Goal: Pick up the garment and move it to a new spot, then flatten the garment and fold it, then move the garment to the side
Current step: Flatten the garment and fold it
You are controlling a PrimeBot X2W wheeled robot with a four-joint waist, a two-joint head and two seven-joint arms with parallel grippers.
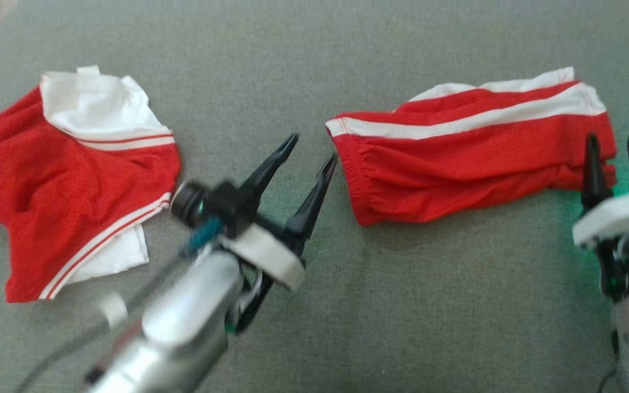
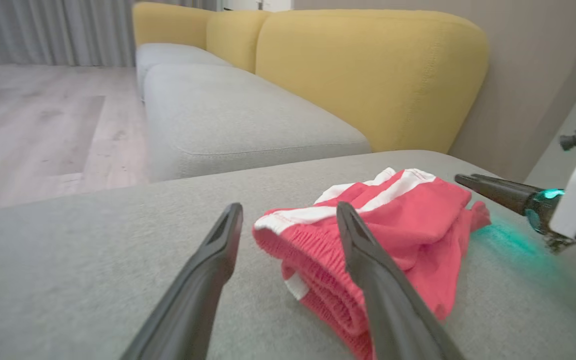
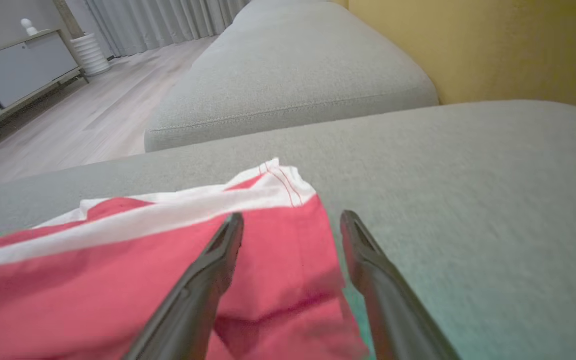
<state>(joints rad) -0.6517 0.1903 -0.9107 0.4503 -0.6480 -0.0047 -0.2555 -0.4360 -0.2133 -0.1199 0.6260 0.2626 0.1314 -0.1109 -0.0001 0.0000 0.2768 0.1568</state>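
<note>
**Fold looks done; move aside outstanding**

The folded red garment (image 1: 473,158) lies on the grey sofa cushion (image 1: 402,305), right of centre. The left gripper (image 1: 313,147) is apart and empty near its waistband end. The right gripper (image 1: 612,142) is apart and empty at the other end. Judged remaining: shifting it aside.

Red garment (image 1: 473,164) — white side stripes, folded lengthwise, lying flat

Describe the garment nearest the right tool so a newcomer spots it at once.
On the grey sofa cushion, look to the right half: folded red shorts lie there as a long band. Unlike the crumpled red-and-white garment on the left, they show a long white stripe running end to end.
</note>
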